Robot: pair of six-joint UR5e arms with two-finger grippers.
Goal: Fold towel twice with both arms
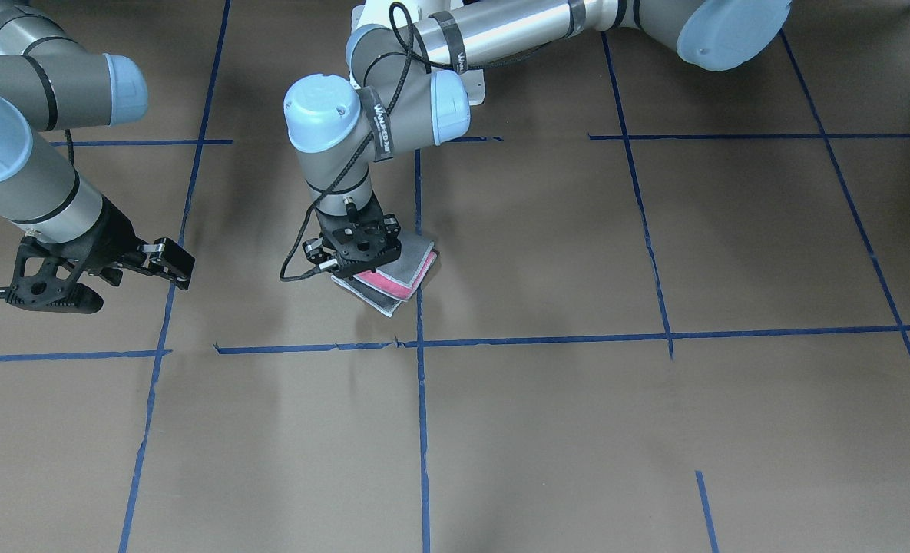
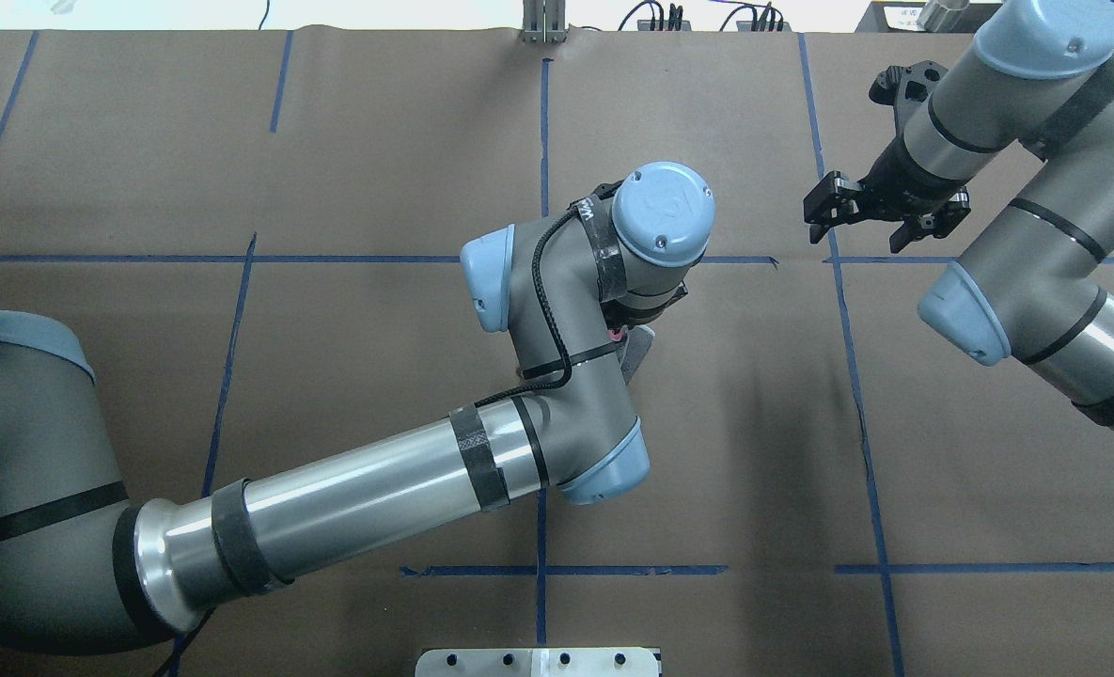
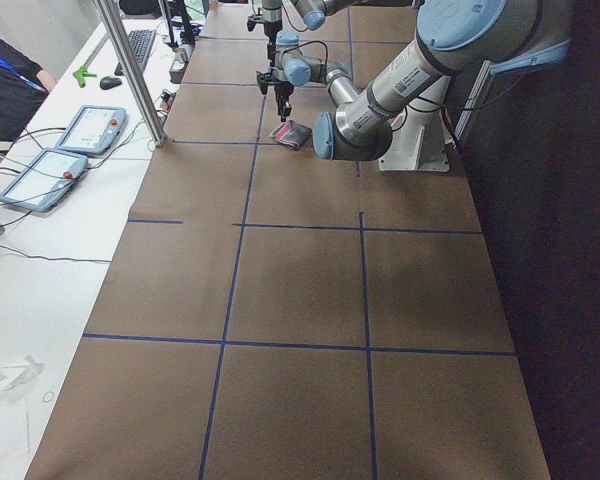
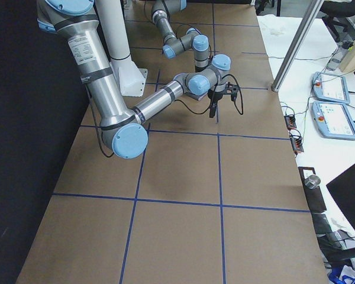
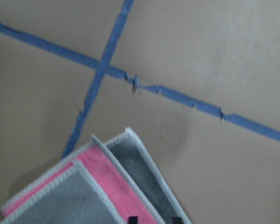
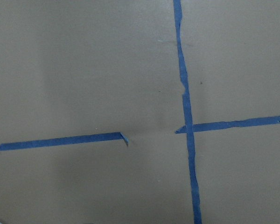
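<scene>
The towel (image 1: 393, 278) lies folded into a small stack near the table's middle, with pink-red and dark grey layers and whitish borders fanned out. My left gripper (image 1: 362, 259) points straight down on the towel's robot-side edge and is partly open. The left wrist view shows the towel (image 5: 102, 186) at the bottom, with two dark fingertips (image 5: 131, 219) a little apart on its pink layer. From overhead only a grey corner of the towel (image 2: 638, 350) shows under the left wrist. My right gripper (image 1: 169, 265) hangs open and empty well to the side, also seen from overhead (image 2: 871, 221).
The brown table cover carries a grid of blue tape lines (image 1: 421, 430). Tablets (image 3: 65, 150) and a metal post (image 3: 130, 70) stand along the operators' side. The white pedestal base (image 3: 415, 135) is behind the towel.
</scene>
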